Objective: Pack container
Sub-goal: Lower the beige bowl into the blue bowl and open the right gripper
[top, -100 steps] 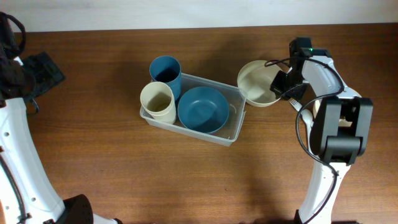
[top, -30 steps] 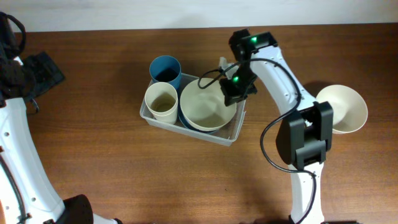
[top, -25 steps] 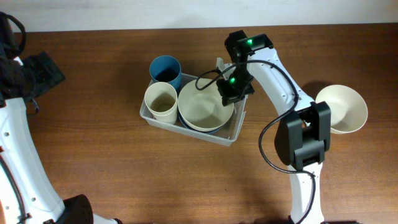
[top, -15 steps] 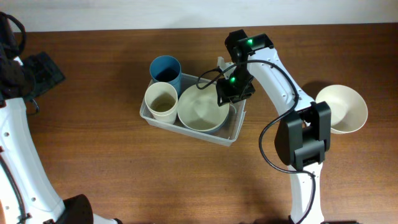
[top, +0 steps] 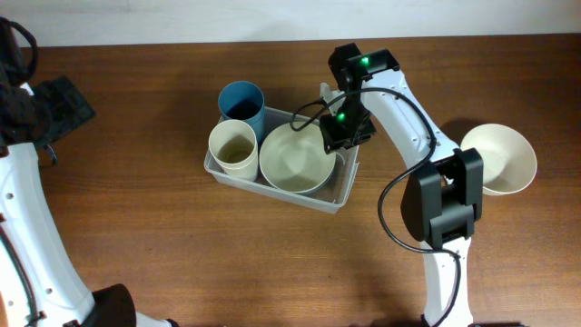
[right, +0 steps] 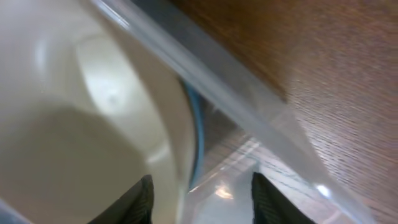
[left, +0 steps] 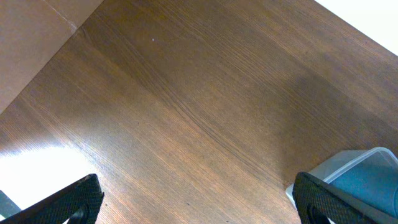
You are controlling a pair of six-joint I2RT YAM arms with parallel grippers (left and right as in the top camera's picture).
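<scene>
The clear container (top: pixel 343 193) lies mid-table. Inside it a cream bowl (top: pixel 292 163) rests nested on a blue bowl (right: pixel 199 134), of which only a rim sliver shows. A cream cup (top: pixel 231 147) and a blue cup (top: pixel 241 102) stand at its left end. My right gripper (top: pixel 338 136) hangs over the bowl's right rim. In the right wrist view my right gripper (right: pixel 202 198) is open, one finger inside the cream bowl (right: pixel 74 143), the other outside it by the container wall (right: pixel 249 102), neither pressing. My left gripper (left: pixel 199 205) is open over bare wood, the container's corner (left: pixel 348 163) at its right.
A second cream bowl (top: pixel 497 159) sits at the right, beside the right arm. The left arm (top: pixel 23 182) stays along the table's left edge. Bare wooden tabletop lies in front of and behind the container.
My right gripper carried the cream bowl from the right into the container. Over the last second its jaws opened, and the bowl settled flat onto the blue bowl. The left arm stayed still.
</scene>
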